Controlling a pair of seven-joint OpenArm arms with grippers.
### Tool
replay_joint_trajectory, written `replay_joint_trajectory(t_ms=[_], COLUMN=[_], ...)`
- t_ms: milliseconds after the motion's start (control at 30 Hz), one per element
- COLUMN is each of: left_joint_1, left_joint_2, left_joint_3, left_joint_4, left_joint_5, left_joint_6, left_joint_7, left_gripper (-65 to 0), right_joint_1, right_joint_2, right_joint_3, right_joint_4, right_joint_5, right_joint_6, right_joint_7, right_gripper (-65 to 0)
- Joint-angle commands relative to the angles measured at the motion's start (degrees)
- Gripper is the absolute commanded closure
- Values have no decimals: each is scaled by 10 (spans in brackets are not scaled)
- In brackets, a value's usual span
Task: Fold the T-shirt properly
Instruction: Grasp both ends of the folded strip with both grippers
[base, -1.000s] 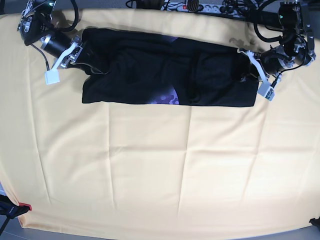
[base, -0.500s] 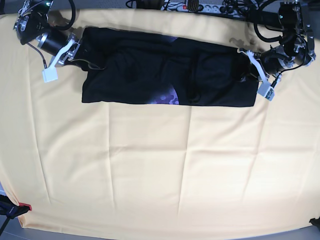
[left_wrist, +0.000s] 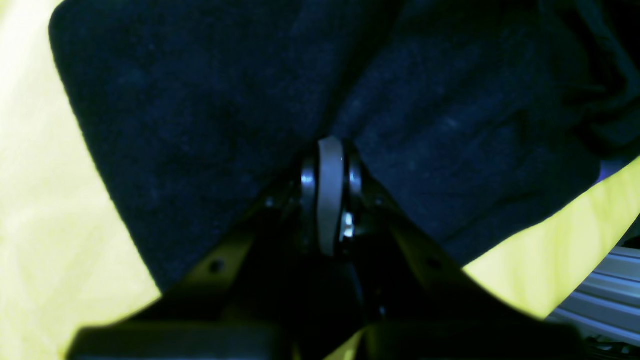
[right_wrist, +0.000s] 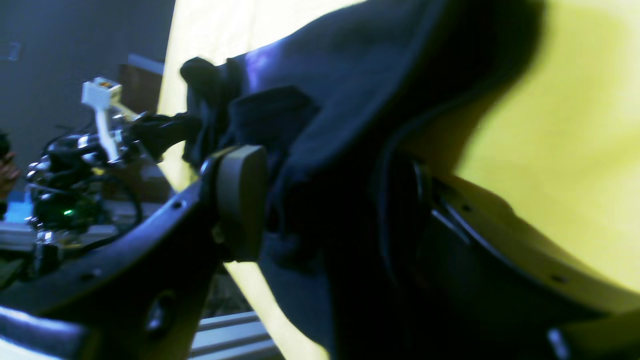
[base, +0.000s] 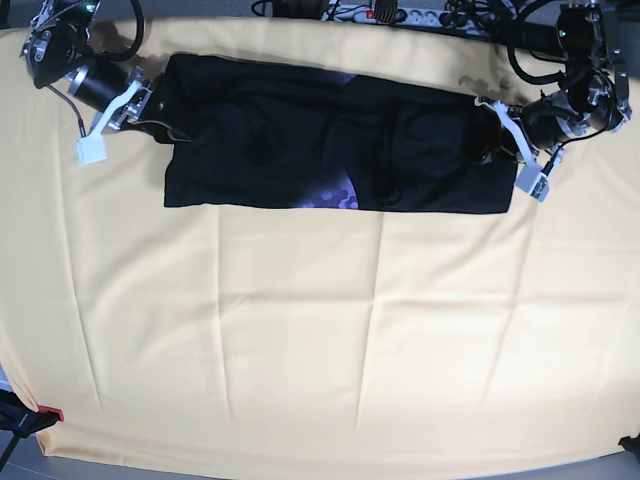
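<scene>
While stretched as a long band left to right across the upper part of the base view, T-shirt (base: 335, 150) on yellow counter (base: 320, 330). Left tool (base: 490, 135) clamped on right end; right tool (base: 150, 100) wide apart, cloth between, ungripped.

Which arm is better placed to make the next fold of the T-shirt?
Probably the left: its end effector is shut on the T-shirt edge. The right end effector stands open around cloth, gripping nothing.
</scene>
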Motion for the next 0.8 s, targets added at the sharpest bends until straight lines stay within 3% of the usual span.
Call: replay_joint_trajectory(t_ms=[0,167,333,533,667,767], left_joint_1=[0,0,0,-6,-19,-21], left_joint_2=[-8,-8,-8,-8,-8,-8], left_joint_3=[-1,-1,-1,-3,-21,-53], left_joint_4=[4,4,4,5,5,5], left_joint_5=[2,2,2,-20,-47,-88], left_joint_6=[0,0,0,1,3,3], left_joint_7=[1,1,1,1,2,2], left_gripper=[0,0,0,0,0,0], right_joint_1=[2,2,13,16,16,16], right_joint_2=[1,-10,-10,-10,-10,-8], right_joint_3=[-7,-35,-35,-35,-35,-35], right_joint_4=[6,5,6,6,6,6], right_joint_5=[20,20,20,20,20,-2], right_joint_6=[4,4,4,4,4,4], right_joint_7=[7,54,58,53,51,51], right_gripper=[-380,-379,-358,-46,-42,0])
